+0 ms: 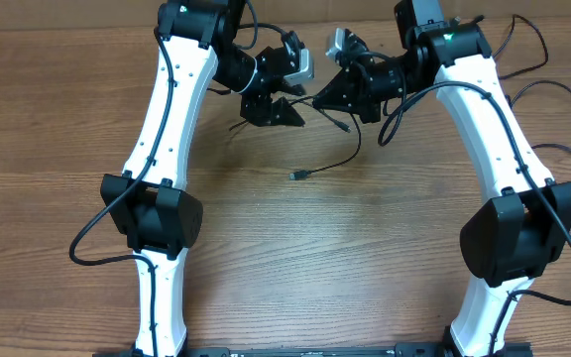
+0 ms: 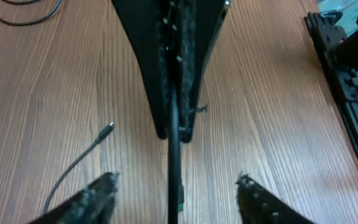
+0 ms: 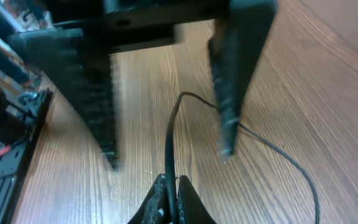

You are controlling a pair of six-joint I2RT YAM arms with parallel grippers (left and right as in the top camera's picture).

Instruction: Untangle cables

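Cable (image 3: pixel 168 143), thin and black, is pinched between the clenched fingers of the right end effector (image 3: pixel 169 202); from that grip it rises, bends over and trails off to the left across the wooden counter (image 1: pixel 295 258). The left end effector (image 2: pixel 178 182) faces the right one at close range near the far middle of the counter; its two fingers (image 2: pixel 101 193) stand apart and released, and the held cord passes between them without touching either. A thin cord with a small plug (image 1: pixel 295 176) at its end lies flat on the counter, just in front of both end effectors; whether it is the same cord as the one held, I cannot tell.
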